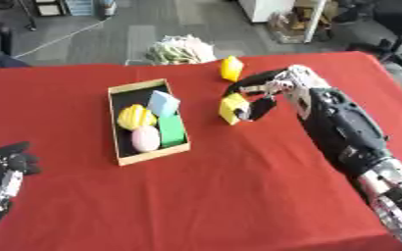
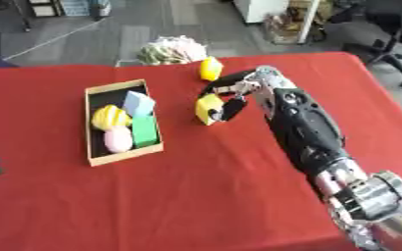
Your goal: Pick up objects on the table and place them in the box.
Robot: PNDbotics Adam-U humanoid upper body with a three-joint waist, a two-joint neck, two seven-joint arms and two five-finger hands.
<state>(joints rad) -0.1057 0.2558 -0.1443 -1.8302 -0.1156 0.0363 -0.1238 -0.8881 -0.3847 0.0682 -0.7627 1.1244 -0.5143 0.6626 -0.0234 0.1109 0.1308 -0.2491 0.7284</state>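
Right hand (image 1: 269, 93) curled round yellow block (image 1: 232, 108), right of box (image 1: 121, 124). Pick step; next needs lift, carry left over box. Left hand (image 1: 5, 166) idle, relaxed.

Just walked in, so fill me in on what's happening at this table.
The right hand is curled round a yellow block just right of the box. The box holds four things already. Another yellow piece waits near the table's far edge. The left hand idles at the lower left.
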